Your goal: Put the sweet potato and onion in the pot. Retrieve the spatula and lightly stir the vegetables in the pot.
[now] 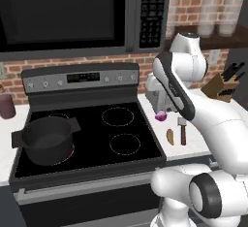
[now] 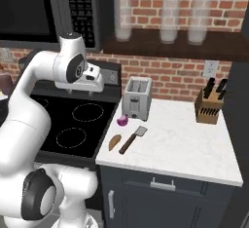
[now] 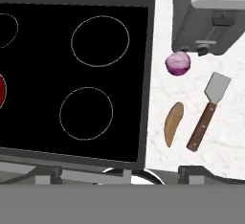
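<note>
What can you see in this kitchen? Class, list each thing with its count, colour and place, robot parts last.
pot: one, dark grey, front left burner
onion: one, pink-purple, counter before toaster
sweet potato: one, orange-brown, counter beside stove
spatula: one, brown handle, grey blade, right of sweet potato
toaster: one, silver, counter by wall
knife block: one, brown, counter's right
glasses: three, clear, shelf
stove: one, black
microwave: one, dark, above stove
arm: one, white, over stove

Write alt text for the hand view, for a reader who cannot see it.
Looking down on a white counter: a sweet potato, a spatula and an onion lie apart from one another, in front of a toaster. A black stovetop with ring-marked burners lies beside the counter, one burner glowing red at the picture's edge.
</note>
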